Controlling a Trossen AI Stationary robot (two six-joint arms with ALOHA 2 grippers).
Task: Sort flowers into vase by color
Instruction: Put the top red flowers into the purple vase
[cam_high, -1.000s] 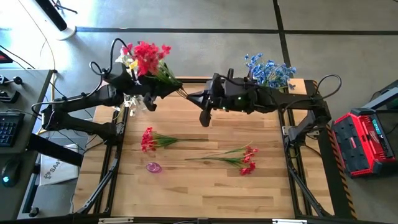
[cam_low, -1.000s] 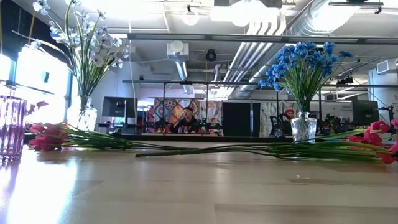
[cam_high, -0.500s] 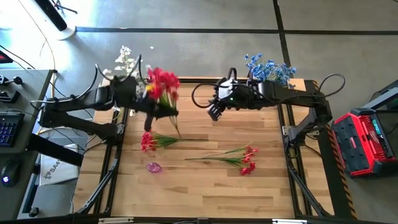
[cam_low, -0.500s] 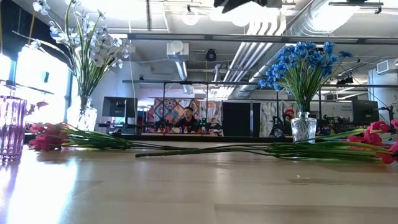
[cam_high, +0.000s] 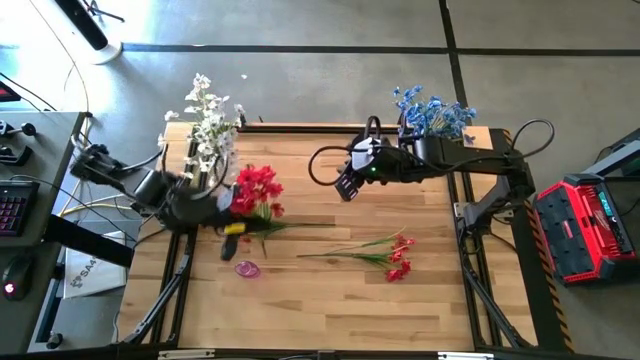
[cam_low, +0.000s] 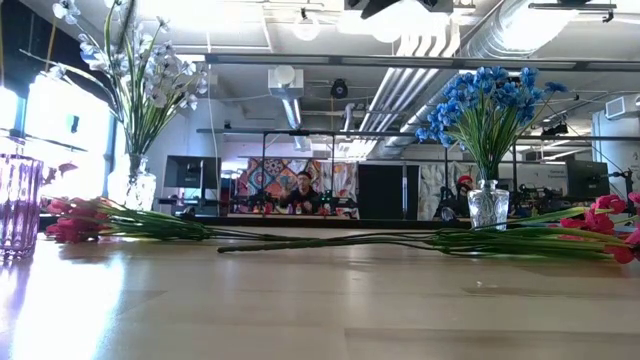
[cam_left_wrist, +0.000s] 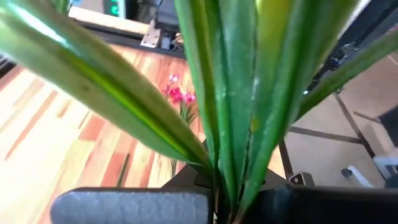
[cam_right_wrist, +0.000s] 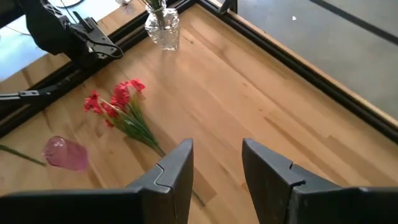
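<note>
My left gripper (cam_high: 226, 216) is near the table's left edge, shut on a bunch of red flowers (cam_high: 258, 188). Its green stems (cam_left_wrist: 231, 124) fill the left wrist view. My right gripper (cam_high: 345, 186) hangs open over the far middle of the table, touching nothing. A white bunch (cam_high: 205, 125) stands stems-down in a glass vase (cam_right_wrist: 163, 28) at the far left. A blue bunch (cam_high: 432, 112) stands in a vase (cam_low: 488, 205) at the far right. Another red sprig (cam_high: 388, 256) lies flat on the table. A small pink vase (cam_high: 247, 268) stands near it. My left gripper pinches the red bunch by its green stems (cam_left_wrist: 227, 180) between its two fingers (cam_left_wrist: 130, 205). Several stems and leaves are gathered in the hold and fan out beyond the fingers. The blossoms (cam_high: 258, 188) stand on the far right side of the gripper. Whether any part touches the table, I cannot tell.
A red sprig (cam_right_wrist: 115, 102) lies on the wood between the pink vase (cam_right_wrist: 65, 152) and the glass vase. Its stem (cam_high: 300, 225) runs right from under the held bunch. Bare wood lies along the near edge (cam_high: 330, 320). A red case (cam_high: 590, 225) sits off the table's right side.
My left gripper has carried the red bunch from beside the white flowers at the far edge toward the near and left edges. The bunch has swung with it, and its blossoms are now over the sprig lying on the table. My right arm has drawn back slightly to the right.
</note>
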